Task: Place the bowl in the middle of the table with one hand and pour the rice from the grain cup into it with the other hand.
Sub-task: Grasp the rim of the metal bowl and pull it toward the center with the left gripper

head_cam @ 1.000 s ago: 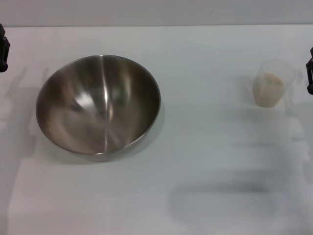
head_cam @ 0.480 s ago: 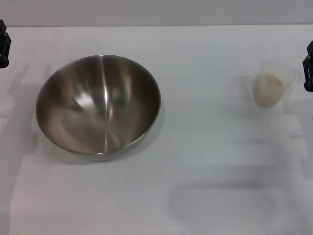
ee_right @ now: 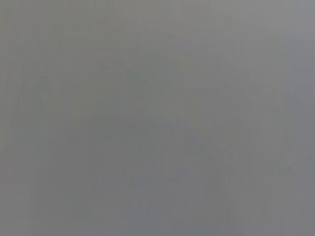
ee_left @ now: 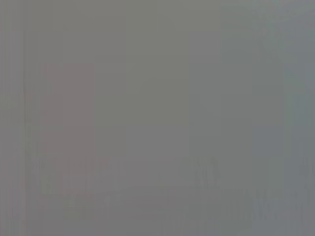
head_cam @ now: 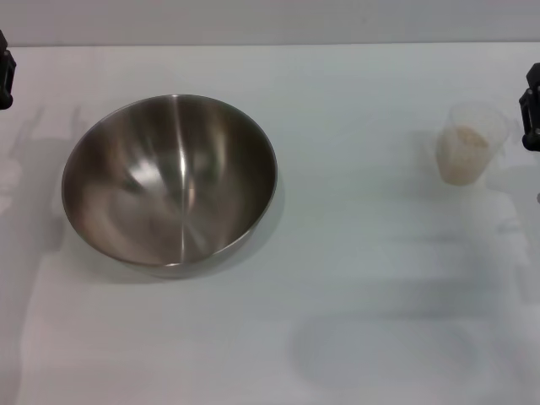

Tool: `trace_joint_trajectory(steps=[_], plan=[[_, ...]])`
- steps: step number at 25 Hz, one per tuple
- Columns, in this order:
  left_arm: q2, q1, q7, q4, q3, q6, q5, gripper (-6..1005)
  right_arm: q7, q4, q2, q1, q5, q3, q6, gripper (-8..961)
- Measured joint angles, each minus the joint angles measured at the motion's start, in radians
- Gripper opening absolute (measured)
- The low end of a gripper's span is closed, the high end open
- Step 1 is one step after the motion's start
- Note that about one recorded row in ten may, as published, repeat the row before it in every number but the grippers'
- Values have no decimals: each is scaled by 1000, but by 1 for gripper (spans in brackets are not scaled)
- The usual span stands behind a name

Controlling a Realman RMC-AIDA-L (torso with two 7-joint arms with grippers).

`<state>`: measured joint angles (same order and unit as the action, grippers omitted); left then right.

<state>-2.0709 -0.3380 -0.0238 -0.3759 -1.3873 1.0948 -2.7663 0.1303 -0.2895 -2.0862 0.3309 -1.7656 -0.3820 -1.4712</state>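
Both grippers drift slightly; right gripper beside clear plastic grain cup holding beige rice, grip state unclear; steel bowl empty.

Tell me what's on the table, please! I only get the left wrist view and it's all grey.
Observer: A big, empty steel bowl sits on the left half of the table.
Operator: Where's the rice?
Observer: The rice is inside the grain cup, upright far to the right, apart from the bowl.
Operator: Where are the grippers?
Observer: The left gripper peeks in at the left edge, and the right gripper at the right edge, close beside the cup.
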Motion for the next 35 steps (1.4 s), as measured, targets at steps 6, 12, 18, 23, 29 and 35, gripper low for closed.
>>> trace_joint_trajectory(steps=[6, 12, 18, 23, 29, 35], plan=[[0, 5, 0, -3, 3, 13, -6, 558, 0, 6, 0, 6, -3, 2, 1, 468], [1, 11, 1, -6, 6, 37, -6, 558, 0, 15, 0, 8, -6, 9, 1, 467], [-4, 4, -15, -8, -22, 22, 2, 558, 0, 6, -1, -1, -7, 10, -4, 467], [-5, 3, -22, -4, -21, 19, 1, 558, 2, 10, 0, 6, -7, 10, -5, 467], [-5, 9, -23, -4, -26, 18, 1, 558, 2, 16, 0, 11, -8, 9, 1, 466], [10, 23, -86, -82, -28, -93, -9, 558, 2, 22, 0, 13, -8, 7, 3, 466]])
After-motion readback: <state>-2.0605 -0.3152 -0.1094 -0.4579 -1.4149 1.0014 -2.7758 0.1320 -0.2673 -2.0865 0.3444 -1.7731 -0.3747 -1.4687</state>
